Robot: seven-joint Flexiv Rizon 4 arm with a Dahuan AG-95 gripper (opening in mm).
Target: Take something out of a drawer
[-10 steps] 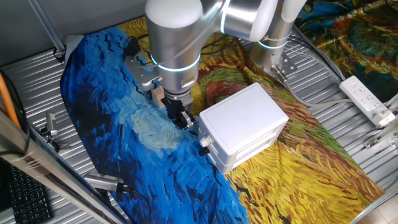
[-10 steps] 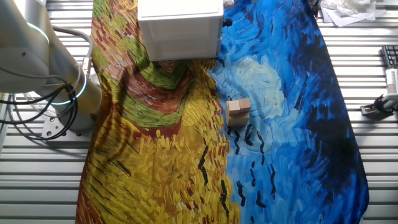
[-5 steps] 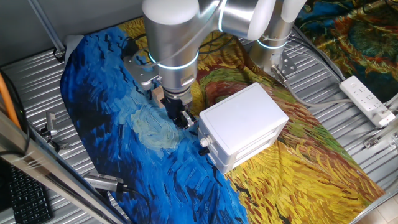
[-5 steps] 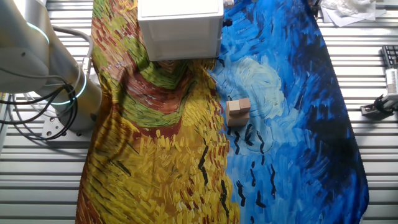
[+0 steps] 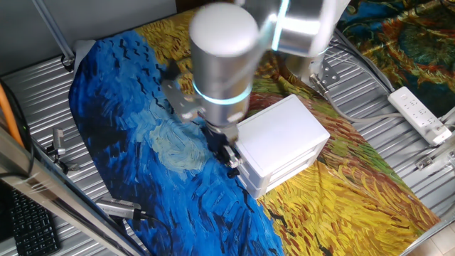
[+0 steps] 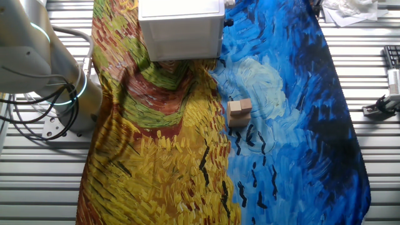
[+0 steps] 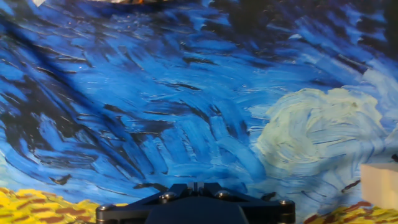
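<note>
Hand view shows mostly the painted cloth [image 7: 186, 93], blue swirls with a pale yellow whorl; the dark gripper body fills the bottom edge, and the fingertips appear at the bottom middle, so I can tell the jaws are closed. A pale corner of something is cut off at the right edge.

One fixed view has the arm [image 5: 224, 64] blurred and high over the cloth, its gripper [image 5: 226, 153] a dark smear right at the front of the white cabinet [image 5: 284, 135]. The drawer [image 5: 274, 171] sits in that cabinet near the middle of the table, and its knob seems hidden behind the gripper, though the blur makes this uncertain.

The other fixed view cuts the cabinet off at the top edge; a small wooden block [image 6: 239, 111] lies on the cloth, well apart from it. A white power strip [image 5: 419, 114] lies on the metal table [image 5: 398, 142].
</note>
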